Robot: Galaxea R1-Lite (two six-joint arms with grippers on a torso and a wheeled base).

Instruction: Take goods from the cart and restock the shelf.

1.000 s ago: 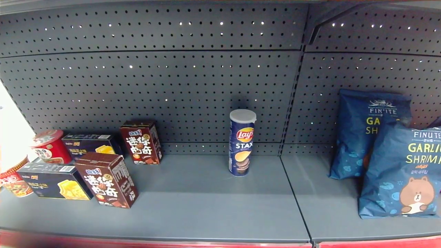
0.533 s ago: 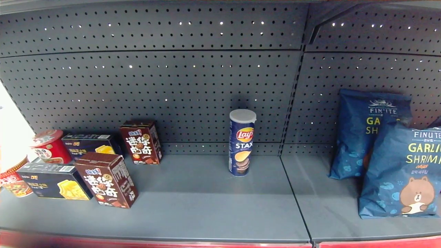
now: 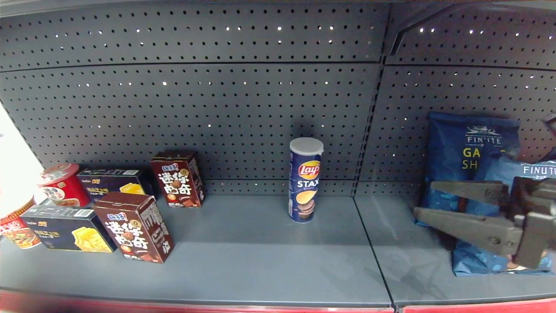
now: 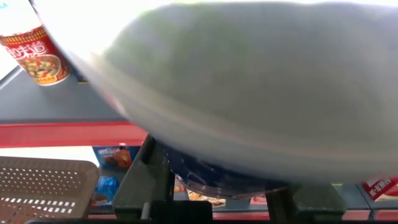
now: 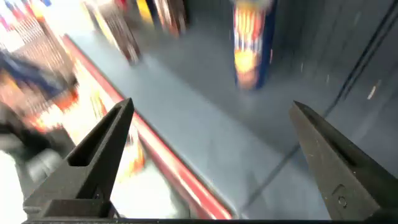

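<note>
Reaching in from the right edge of the head view, the right hand now hangs in front of the two blue chip bags, where a second ago the bags stood uncovered; everything on the shelf lies as it did. The rear bag leans on the pegboard back wall, and the front bag is partly hidden behind the hand. That hand is spread wide and holds nothing.

Two brown boxes and two dark blue boxes stand at the left of the shelf. The chip can stands upright alone near the middle, close to the back wall. Two red noodle cups sit at the far left.

A large pale blur covers the left wrist view, and the left hand is partly closed, most likely around a held thing.
</note>
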